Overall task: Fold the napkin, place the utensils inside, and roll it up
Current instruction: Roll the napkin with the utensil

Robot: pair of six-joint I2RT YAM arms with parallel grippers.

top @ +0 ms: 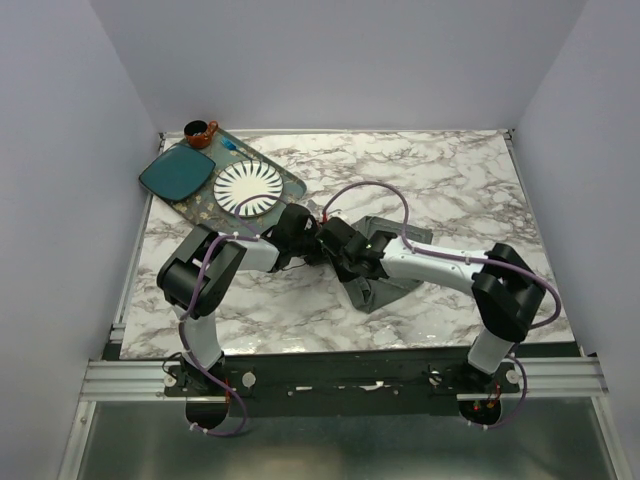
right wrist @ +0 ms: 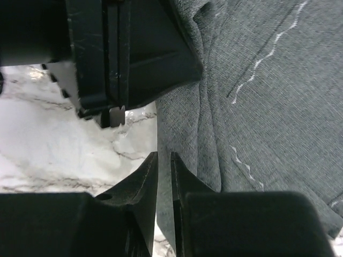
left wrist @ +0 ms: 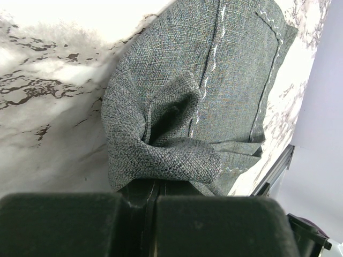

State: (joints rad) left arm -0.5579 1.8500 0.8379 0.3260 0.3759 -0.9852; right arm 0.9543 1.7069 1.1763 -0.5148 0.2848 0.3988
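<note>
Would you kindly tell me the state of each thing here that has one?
Dark grey cloth napkin: bunched, partly folded, pinched at one fold.
Left gripper: fingers shut on napkin.
Right gripper: fingers nearly closed at napkin's edge; grip unclear.
White ribbed round plate: empty.
Teal square plate: empty.

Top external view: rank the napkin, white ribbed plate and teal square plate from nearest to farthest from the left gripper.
1. napkin: at table centre, clamped in the left gripper itself.
2. white ribbed plate: farther back and to the left of the gripper.
3. teal square plate: further left again, beside the white plate at the far-left corner.
</note>
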